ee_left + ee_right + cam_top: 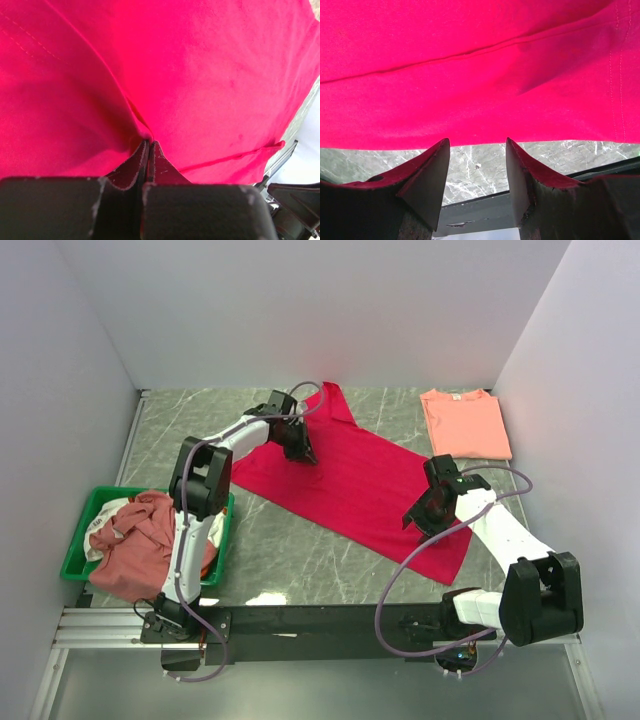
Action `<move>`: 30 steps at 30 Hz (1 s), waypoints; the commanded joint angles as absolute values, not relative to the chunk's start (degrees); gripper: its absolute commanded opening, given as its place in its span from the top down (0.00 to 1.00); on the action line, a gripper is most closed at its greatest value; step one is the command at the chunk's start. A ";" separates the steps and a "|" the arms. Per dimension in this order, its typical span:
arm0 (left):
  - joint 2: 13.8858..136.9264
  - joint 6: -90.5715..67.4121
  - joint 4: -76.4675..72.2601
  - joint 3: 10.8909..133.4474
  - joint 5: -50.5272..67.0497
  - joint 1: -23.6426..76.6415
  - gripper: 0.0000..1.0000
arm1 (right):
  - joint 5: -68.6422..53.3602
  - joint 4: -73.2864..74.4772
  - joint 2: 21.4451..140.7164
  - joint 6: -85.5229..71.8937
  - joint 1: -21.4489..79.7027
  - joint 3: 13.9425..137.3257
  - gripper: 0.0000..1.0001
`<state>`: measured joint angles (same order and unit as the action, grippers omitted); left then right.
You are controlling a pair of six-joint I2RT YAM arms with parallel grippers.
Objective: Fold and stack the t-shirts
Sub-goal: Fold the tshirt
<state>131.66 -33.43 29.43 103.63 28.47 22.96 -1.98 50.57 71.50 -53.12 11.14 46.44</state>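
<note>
A bright crimson-red t-shirt (360,485) lies spread across the middle of the marble table. My left gripper (303,452) is shut on a pinch of its cloth near the far left part; the wrist view shows the red cloth (200,75) bunched at the closed fingertips (148,145). My right gripper (418,520) is open at the shirt's right edge, its fingers apart with the cloth edge (470,100) just past the tips and nothing between them (477,145). A folded salmon-pink t-shirt (464,424) lies at the far right.
A green plastic tray (82,530) at the near left holds a heap of dusty rose and white shirts (135,540). White walls enclose the table on three sides. A dark rail (300,625) runs along the near edge by the arm bases.
</note>
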 commanded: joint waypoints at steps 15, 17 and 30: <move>132.80 -44.29 20.92 106.26 37.09 23.64 0.59 | -0.62 51.15 71.02 -54.67 12.30 45.70 0.44; 132.80 -45.34 20.22 106.26 37.97 23.73 0.52 | -0.53 51.24 70.75 -54.75 12.22 45.62 0.44; 125.42 -41.76 21.00 101.43 32.19 16.44 0.45 | 4.39 52.91 66.62 -54.67 12.22 48.25 0.44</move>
<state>131.33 -44.42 20.93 101.91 35.81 20.34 1.10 52.03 68.93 -54.19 11.84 45.82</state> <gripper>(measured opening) 0.548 0.561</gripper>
